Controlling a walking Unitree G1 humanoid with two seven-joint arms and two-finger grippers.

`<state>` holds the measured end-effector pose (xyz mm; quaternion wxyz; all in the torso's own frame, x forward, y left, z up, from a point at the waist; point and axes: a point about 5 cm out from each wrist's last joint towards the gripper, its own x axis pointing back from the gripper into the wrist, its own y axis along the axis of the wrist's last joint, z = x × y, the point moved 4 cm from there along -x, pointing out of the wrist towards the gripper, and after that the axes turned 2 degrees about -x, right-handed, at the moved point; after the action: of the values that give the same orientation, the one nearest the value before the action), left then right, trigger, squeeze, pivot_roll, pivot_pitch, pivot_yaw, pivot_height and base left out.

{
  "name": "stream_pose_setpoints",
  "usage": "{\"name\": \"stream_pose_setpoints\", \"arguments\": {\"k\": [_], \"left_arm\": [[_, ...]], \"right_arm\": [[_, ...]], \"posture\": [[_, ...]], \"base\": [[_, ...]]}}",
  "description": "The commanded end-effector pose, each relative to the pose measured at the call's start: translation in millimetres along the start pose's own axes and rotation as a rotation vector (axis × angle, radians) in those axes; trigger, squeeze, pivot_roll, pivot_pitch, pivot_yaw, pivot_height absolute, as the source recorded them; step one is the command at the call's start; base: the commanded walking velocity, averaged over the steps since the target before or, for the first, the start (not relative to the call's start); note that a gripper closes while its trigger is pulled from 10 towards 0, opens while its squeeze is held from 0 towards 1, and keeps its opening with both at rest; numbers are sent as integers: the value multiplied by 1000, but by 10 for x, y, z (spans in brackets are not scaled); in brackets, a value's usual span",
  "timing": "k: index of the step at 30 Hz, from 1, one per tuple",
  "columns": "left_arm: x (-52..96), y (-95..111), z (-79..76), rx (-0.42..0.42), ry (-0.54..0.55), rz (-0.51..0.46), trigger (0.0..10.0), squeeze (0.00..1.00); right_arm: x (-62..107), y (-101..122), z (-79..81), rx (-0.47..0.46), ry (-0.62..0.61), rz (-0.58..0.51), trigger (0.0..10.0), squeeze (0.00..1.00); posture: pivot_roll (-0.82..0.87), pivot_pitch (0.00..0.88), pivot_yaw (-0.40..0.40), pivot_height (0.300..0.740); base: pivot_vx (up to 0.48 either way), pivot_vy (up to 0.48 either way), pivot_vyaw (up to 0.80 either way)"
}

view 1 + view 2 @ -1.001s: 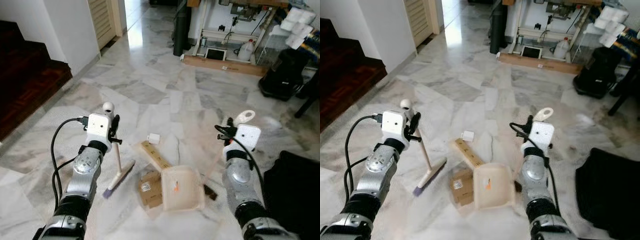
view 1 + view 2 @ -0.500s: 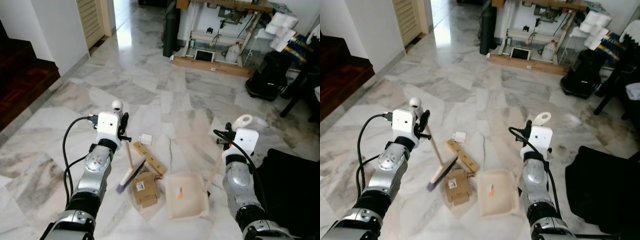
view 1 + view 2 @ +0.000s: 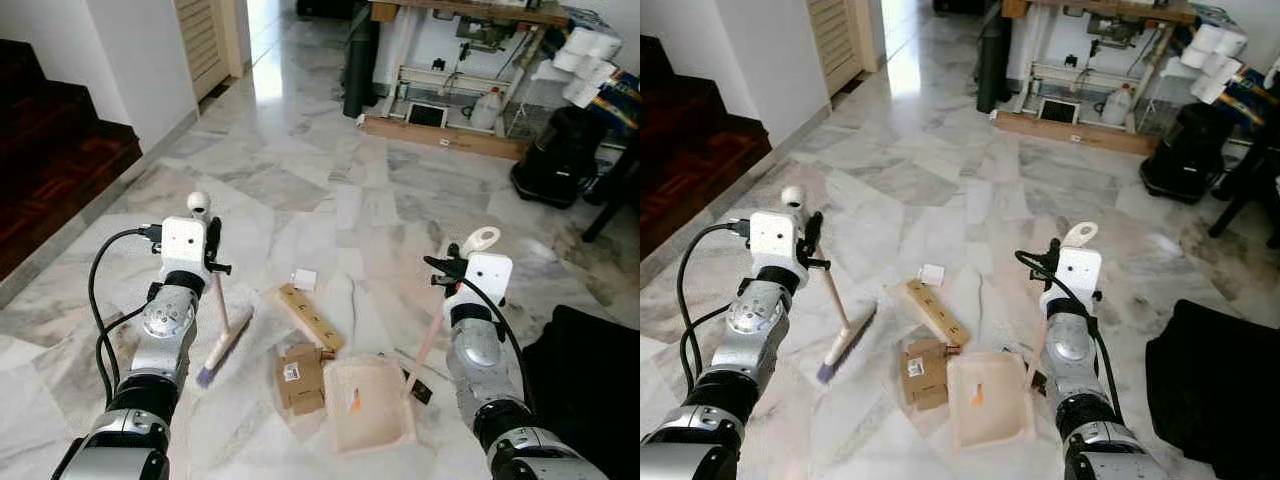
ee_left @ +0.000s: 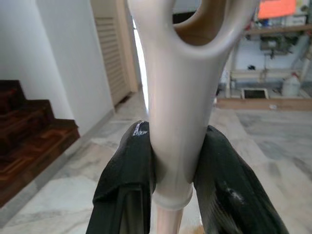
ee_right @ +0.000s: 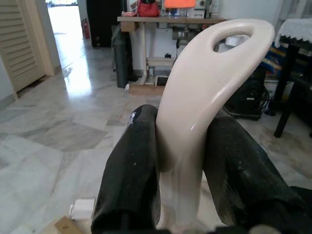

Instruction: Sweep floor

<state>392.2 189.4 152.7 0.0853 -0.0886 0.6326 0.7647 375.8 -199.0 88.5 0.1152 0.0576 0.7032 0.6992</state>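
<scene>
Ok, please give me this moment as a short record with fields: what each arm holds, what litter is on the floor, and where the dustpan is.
left gripper: jaws shut on the broom handle
broom head: on the marble floor, apart from the litter
right gripper: jaws shut on the dustpan handle
dustpan: tray on the floor, beside the litter
litter: cardboard pieces, cardboard strip, small white box

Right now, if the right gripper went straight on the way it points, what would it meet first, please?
Likely open marble floor, then the wooden workbench; depth is unclear.
</scene>
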Motion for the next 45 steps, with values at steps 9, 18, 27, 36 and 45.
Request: {"name": "stream_pose_setpoints", "arguments": {"k": [9,18,27,36,45], "left_arm": [[-115,172,-124,37,-84,-67,10000,0],[-199,222,-347,74,-175,-65,10000,0],[-183,216,-652,123,-357,-38,10000,0],[-68,111,-769,137,-503,23,10000,0],[36,124,-742,163,-552,49,10000,0]], "right_arm": [[-11,108,-76,8,-52,-63,10000,0],[131,21,-178,38,-98,-71,10000,0],[299,-120,-252,53,-129,-40,10000,0],[278,-115,-279,62,-147,-25,10000,0],[255,-113,-297,68,-163,-10,10000,0]], "posture": [[24,17,-53,740],[-28,62,-42,740],[-40,81,-34,740],[-21,87,-32,740],[2,93,-30,740]], "base": [[0,0,0],[0,0,0],[0,0,0],[0,0,0],[0,0,0]]}}
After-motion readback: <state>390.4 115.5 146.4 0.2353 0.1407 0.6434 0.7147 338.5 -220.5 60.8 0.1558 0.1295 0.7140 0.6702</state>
